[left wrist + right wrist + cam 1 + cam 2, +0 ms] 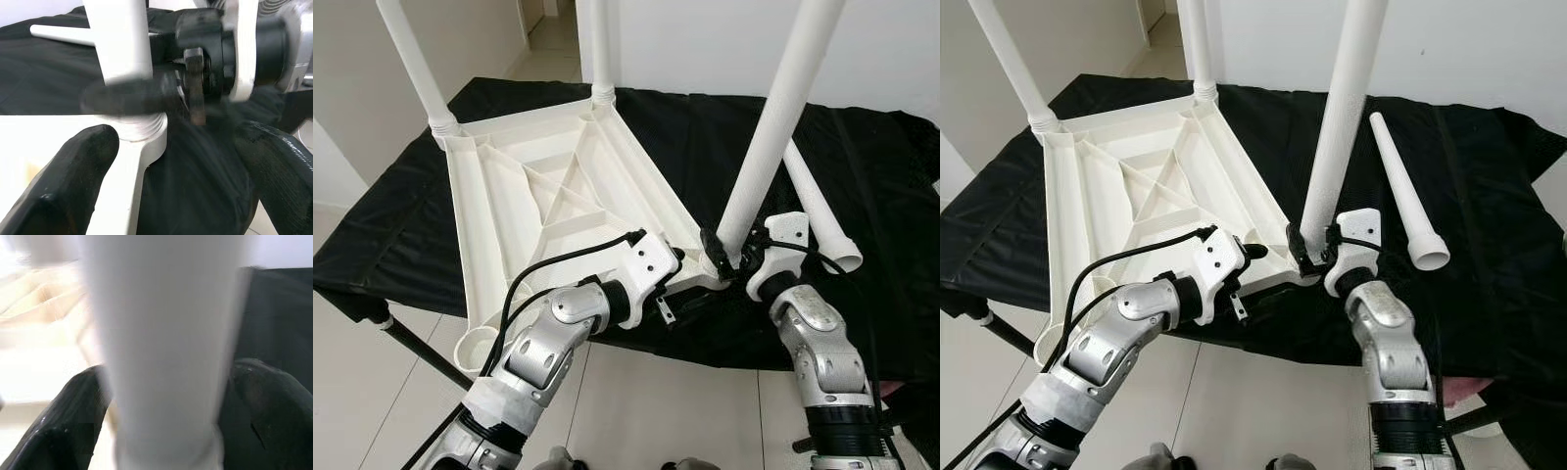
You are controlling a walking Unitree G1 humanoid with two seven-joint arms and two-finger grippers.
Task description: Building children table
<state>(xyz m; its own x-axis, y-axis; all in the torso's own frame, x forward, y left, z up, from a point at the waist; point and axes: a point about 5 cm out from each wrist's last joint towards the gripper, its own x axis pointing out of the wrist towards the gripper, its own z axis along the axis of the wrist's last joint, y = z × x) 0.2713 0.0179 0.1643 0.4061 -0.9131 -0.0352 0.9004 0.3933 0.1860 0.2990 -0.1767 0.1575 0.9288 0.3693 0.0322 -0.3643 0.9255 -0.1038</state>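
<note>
the upturned white tabletop lies on the black cloth, two legs already upright. the right gripper clamps a third leg at its near corner socket; the left gripper spreads wide beside it. a loose leg lies nearby.

A low surface draped in black cloth stands on a pale tiled floor and carries the inverted white tabletop, lying underside up, with one loose white leg lying on the cloth beside it.
</note>
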